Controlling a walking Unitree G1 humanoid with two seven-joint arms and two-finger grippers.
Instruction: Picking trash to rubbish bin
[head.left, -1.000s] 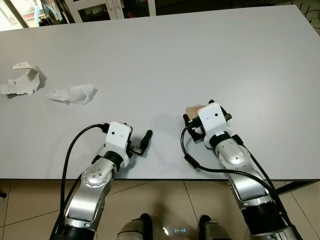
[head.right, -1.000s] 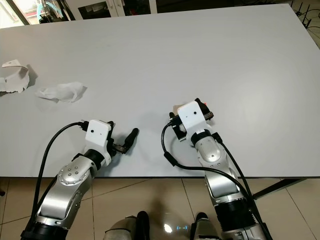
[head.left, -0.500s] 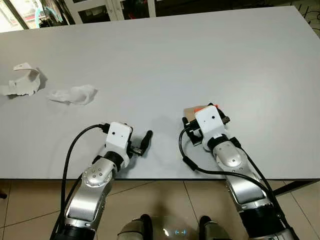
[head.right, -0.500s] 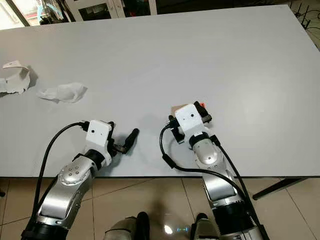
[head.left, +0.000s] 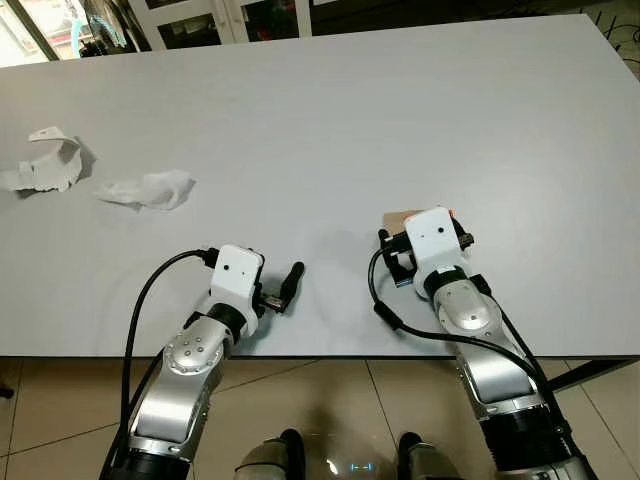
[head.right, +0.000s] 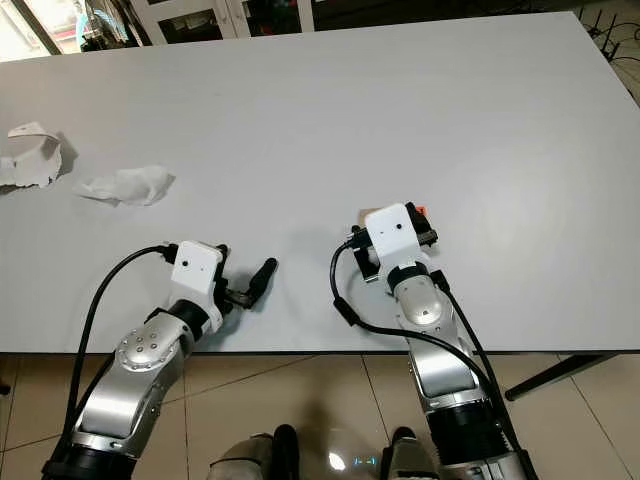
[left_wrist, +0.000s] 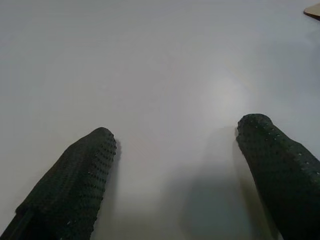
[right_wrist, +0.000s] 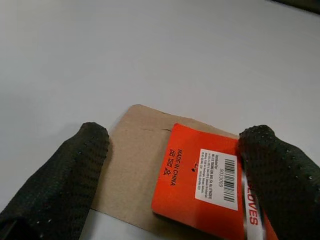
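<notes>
On the white table (head.left: 330, 110), close to its left edge, we see a torn strip of white paper (head.left: 45, 165), and just beside it a crumpled white tissue (head.left: 148, 187); both lie well apart from either arm.

Near the front edge, our left gripper (head.left: 290, 285) rests low over bare table. In the left wrist view its two black fingers (left_wrist: 75, 185) stand spread, with nothing but table between them.

Further right along the front edge, our right gripper (right_wrist: 175, 170) sits over a flat brown card with an orange printed label (right_wrist: 200, 177). In the head views a corner of that card (head.left: 397, 217) shows beyond the white wrist housing. In the right wrist view the fingers (right_wrist: 60, 180) are parted, one at each side of the card, and not closed on it. Whether the pads touch its edges we cannot tell.

We judge the step in hand to be the grasp of this card, the piece of trash nearest to us. The card lies flat on a smooth surface, so it will likely slide or slip out if the fingers close too high. To do the step well, we would:
- press the fingertips down to the table, keeping the card centred between them;
- close slowly so that the card bows upward and is pinched;
- lift only once the card is plainly gripped.
</notes>
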